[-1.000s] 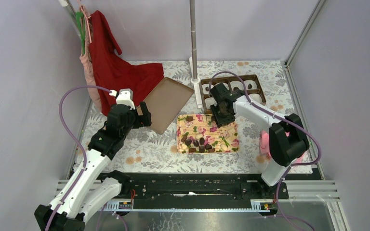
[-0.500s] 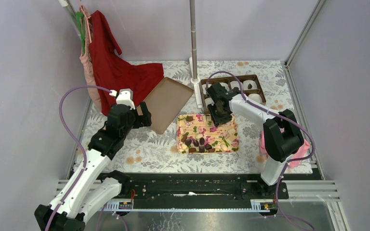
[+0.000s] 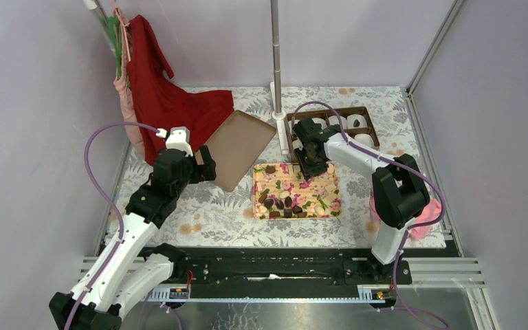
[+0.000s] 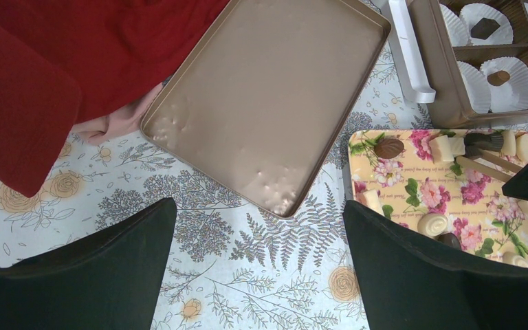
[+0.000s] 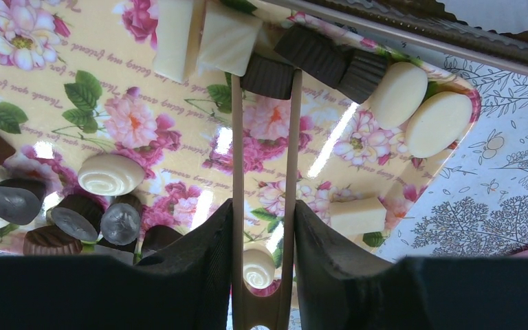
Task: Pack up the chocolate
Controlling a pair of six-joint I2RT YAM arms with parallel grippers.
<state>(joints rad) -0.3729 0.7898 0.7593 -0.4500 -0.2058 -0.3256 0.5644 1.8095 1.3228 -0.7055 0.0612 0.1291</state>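
Note:
Dark chocolate pieces lie on a flowered tray, mixed with pale ones. My right gripper is shut on beige tongs. The tong tips stand on either side of a dark ridged chocolate at the tray's far edge. From above, the right gripper hangs over the tray's back right corner. Behind it lies a brown box lined with white paper cups; several cups hold dark pieces. My left gripper is open over the tablecloth, holding nothing.
The box's brown lid lies tilted left of the tray, partly on a red cloth. A metal pole on a white foot stands beside the box. A pink object sits behind the right arm's base.
The right gripper has shifted a little left and back along the tray's far edge, and its jaws have squeezed the tongs narrower. The left arm has not moved.

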